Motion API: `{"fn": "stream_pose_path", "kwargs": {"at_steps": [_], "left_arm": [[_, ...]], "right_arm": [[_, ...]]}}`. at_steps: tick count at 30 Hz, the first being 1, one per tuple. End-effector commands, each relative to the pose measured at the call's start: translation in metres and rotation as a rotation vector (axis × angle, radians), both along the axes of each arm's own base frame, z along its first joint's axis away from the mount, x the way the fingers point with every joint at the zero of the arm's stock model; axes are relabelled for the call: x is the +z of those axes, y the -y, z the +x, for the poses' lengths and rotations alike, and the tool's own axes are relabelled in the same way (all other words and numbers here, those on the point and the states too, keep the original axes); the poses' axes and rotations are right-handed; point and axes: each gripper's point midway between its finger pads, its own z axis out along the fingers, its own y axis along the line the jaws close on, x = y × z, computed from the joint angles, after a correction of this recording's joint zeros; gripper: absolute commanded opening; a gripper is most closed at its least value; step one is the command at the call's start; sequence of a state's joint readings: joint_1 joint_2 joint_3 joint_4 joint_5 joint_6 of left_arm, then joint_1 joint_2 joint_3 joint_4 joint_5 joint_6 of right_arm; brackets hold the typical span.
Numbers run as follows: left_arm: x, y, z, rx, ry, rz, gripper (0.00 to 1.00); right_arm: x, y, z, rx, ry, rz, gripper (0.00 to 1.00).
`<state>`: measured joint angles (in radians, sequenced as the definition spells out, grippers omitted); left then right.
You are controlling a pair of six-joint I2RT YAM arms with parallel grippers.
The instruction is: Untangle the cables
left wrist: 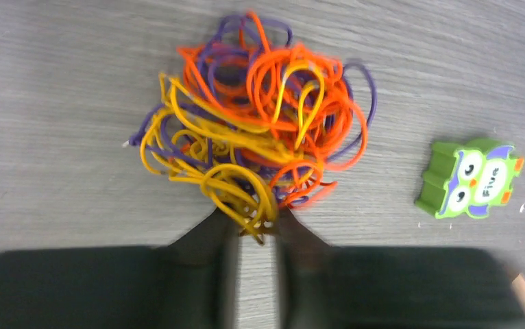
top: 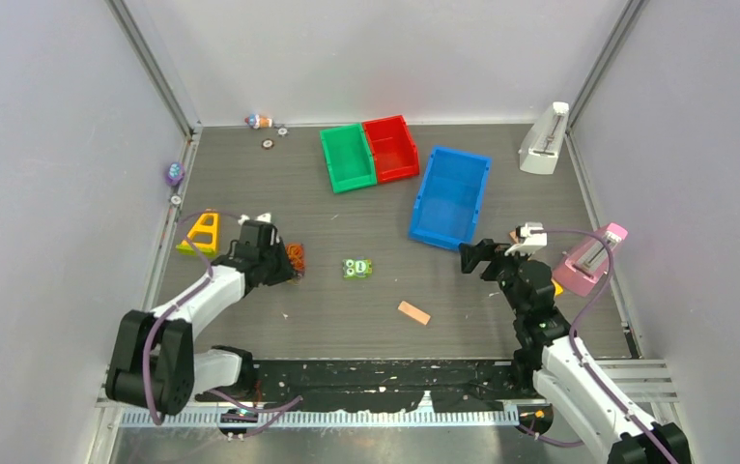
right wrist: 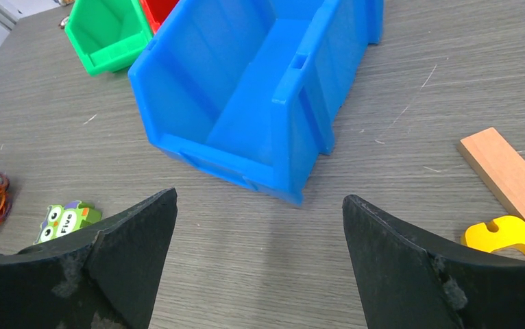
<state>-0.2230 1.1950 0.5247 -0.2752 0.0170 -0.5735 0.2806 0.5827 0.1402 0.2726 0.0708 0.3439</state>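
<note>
A: Right gripper (right wrist: 260, 199) first: wide or closed?
B: Spread wide, holding nothing. Facing the blue bin (right wrist: 308, 123) straight ahead, well away from the tangle; probably left free for taking a second strand.
A: And the left gripper (left wrist: 256, 227)?
B: Nearly closed at the near rim of the cables (left wrist: 260, 123), just ahead of its tips, orange, yellow and purple all knotted in one ball on the table (left wrist: 75, 82). Cannot tell whether truly pinched.
A: Why bite at the rim, not the middle?
B: Likely to draw out a loose loop instead of lifting the whole knot.
A: Anything smaller nearby?
B: Green owl toy (left wrist: 471, 179) off to that gripper's right, apart from the wires. Smallest: yellow loops (left wrist: 242, 195) between the tips.
</note>
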Motion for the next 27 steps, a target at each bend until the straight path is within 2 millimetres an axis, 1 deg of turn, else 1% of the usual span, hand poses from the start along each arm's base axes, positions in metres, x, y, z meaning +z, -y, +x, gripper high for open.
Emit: {"fn": "stream_pose_path", "kwargs": {"at_steps": [1, 4, 6, 8, 9, 10, 11, 12, 13, 14, 15, 16, 17, 18, 19, 20, 21, 22, 23, 24, 25, 27], "left_arm": [[0.023, 0.041, 0.032, -0.2, 0.101, -0.117, 0.01], [0.03, 0.056, 0.035, -0.282, 0.14, -0.157, 0.0], [0.038, 0.071, 0.034, -0.342, 0.183, -0.22, 0.0], [0.047, 0.088, 0.034, -0.415, 0.228, -0.299, 0.0], [0.05, 0.097, 0.032, -0.45, 0.236, -0.334, 0.0], [0.054, 0.105, 0.03, -0.488, 0.243, -0.365, 0.0], [0.057, 0.112, 0.03, -0.516, 0.251, -0.385, 0.0], [0.061, 0.119, 0.03, -0.539, 0.26, -0.402, 0.0], [0.066, 0.126, 0.031, -0.56, 0.278, -0.425, 0.0], [0.072, 0.133, 0.03, -0.58, 0.302, -0.454, 0.0], [0.078, 0.14, 0.03, -0.599, 0.335, -0.482, 0.0], [0.084, 0.144, 0.03, -0.613, 0.361, -0.506, 0.0], [0.089, 0.147, 0.03, -0.623, 0.389, -0.52, 0.0], [0.092, 0.15, 0.03, -0.632, 0.408, -0.526, 0.0], [0.094, 0.151, 0.031, -0.639, 0.418, -0.526, 0.0], [0.097, 0.151, 0.032, -0.644, 0.428, -0.522, 0.0], [0.097, 0.152, 0.032, -0.647, 0.434, -0.519, 0.0], [0.098, 0.152, 0.031, -0.651, 0.443, -0.518, 0.0], [0.097, 0.153, 0.03, -0.656, 0.457, -0.519, 0.0], [0.095, 0.153, 0.029, -0.658, 0.464, -0.522, 0.0], [0.094, 0.154, 0.026, -0.665, 0.461, -0.534, 0.0], [0.093, 0.155, 0.022, -0.685, 0.469, -0.531, 0.0]], "right_arm": [[0.012, -0.008, 0.004, 0.03, 0.041, 0.025, 0.96], [0.011, -0.012, 0.006, 0.043, 0.032, 0.043, 0.99], [0.005, -0.017, 0.01, 0.05, -0.009, 0.05, 1.0], [0.002, -0.03, 0.012, 0.109, -0.047, 0.052, 0.99], [-0.002, -0.04, 0.013, 0.15, -0.074, 0.051, 0.98], [0.001, -0.046, 0.015, 0.171, -0.069, 0.048, 0.96], [0.001, -0.058, 0.016, 0.213, -0.082, 0.043, 0.95], [0.001, -0.064, 0.016, 0.233, -0.084, 0.028, 0.95], [0.007, -0.076, 0.018, 0.263, -0.084, 0.017, 0.95], [0.005, -0.082, 0.017, 0.278, -0.098, -0.009, 0.95], [0.014, -0.093, 0.021, 0.301, -0.091, -0.022, 0.95], [0.014, -0.096, 0.021, 0.308, -0.103, -0.033, 0.95], [0.024, -0.105, 0.024, 0.33, -0.088, -0.041, 0.95], [0.027, -0.109, 0.025, 0.339, -0.089, -0.048, 0.95], [0.04, -0.116, 0.03, 0.355, -0.064, -0.055, 0.95], [0.043, -0.119, 0.031, 0.36, -0.067, -0.064, 0.95], [0.055, -0.123, 0.037, 0.357, -0.051, -0.059, 0.95], [0.053, -0.124, 0.04, 0.347, -0.068, -0.062, 0.95], [0.063, -0.128, 0.044, 0.341, -0.062, -0.034, 0.95], [0.064, -0.13, 0.047, 0.339, -0.063, -0.024, 0.95], [0.072, -0.134, 0.05, 0.343, -0.034, 0.0, 0.95], [0.07, -0.136, 0.05, 0.358, -0.019, 0.001, 0.95]]}}
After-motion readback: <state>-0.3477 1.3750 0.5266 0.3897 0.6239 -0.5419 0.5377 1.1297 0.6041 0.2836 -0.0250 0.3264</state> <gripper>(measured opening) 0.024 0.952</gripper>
